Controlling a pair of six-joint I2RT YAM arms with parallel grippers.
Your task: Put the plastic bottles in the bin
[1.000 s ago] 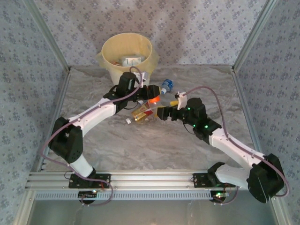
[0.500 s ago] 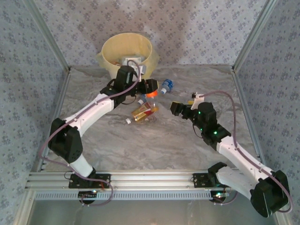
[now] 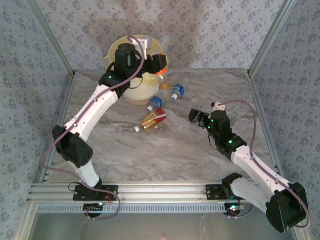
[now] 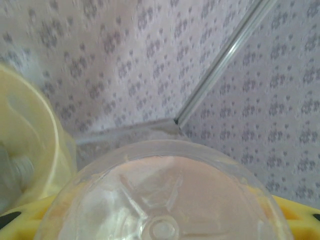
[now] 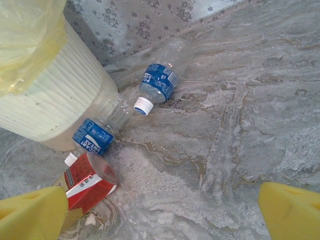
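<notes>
The left gripper [image 3: 159, 65] grips an orange bottle [image 4: 160, 200] above the right rim of the bin [image 3: 137, 93], which stands at the table's [image 3: 150, 155] far edge, left of centre. The right gripper [image 3: 194, 117] hangs wide open over the table's middle. Two blue bottles [image 5: 157, 82] and a red one [image 5: 85, 182] lie just beside the bin.

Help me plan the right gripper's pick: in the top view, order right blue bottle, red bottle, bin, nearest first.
1. Right blue bottle, just beyond the right gripper.
2. Red bottle, mid-table, leftward.
3. Bin, far back.
</notes>
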